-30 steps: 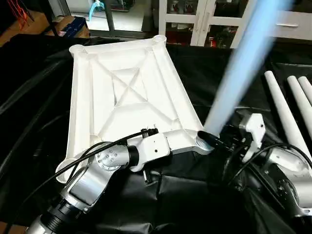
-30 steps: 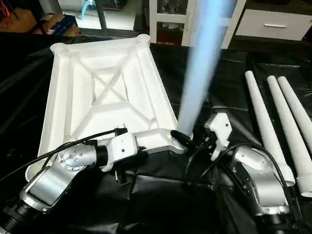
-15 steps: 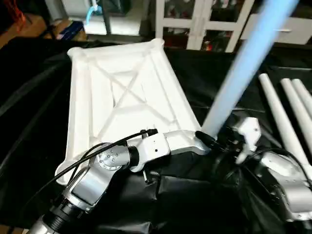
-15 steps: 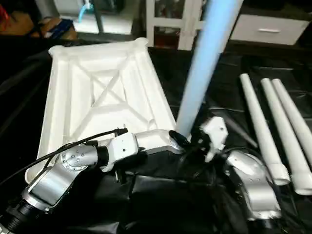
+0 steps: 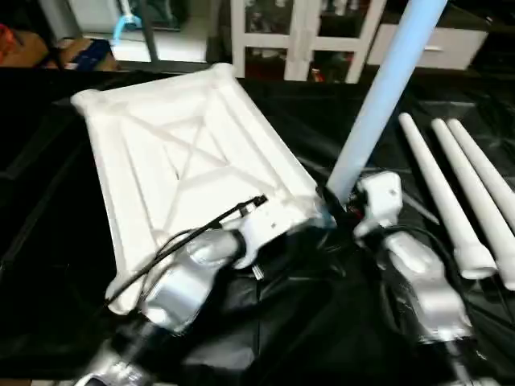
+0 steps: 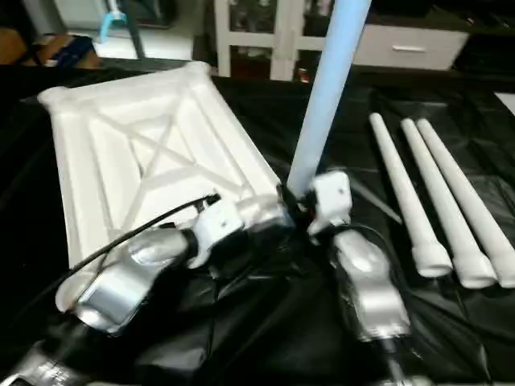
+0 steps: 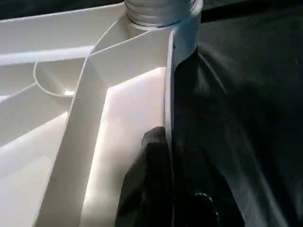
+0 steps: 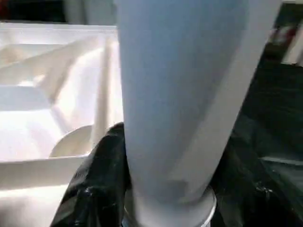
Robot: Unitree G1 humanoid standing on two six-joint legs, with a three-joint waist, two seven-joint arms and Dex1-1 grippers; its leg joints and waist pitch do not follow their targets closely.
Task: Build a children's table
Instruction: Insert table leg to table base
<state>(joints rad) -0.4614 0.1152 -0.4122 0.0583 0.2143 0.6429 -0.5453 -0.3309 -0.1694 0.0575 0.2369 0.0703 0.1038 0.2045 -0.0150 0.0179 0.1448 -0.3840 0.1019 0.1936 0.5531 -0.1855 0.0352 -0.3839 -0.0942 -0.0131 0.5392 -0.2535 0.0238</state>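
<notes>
At frame centre, your right gripper (image 5: 342, 211) clasps the foot of the upright pale tapered tube leg (image 5: 378, 92) in its corner socket.
Your left gripper (image 7: 163, 189) pinches the ribbed white plastic tabletop (image 5: 173, 165) rim, apparently steadying it; three spare white legs (image 5: 451, 193) lie right.

From the left wrist, the table top (image 7: 128, 109) lay ribs-up, its white walls and a slanting rib running towards a round corner socket (image 7: 182, 28). In that socket sat the ribbed foot of a leg (image 7: 158, 9). The left gripper (image 7: 168, 161) was pinched tight on the top's thin side wall, one dark finger (image 7: 144, 189) inside against the white floor, the other outside. Beyond the wall spread the black sheet (image 7: 251, 113), creased and faintly shiny.
</notes>
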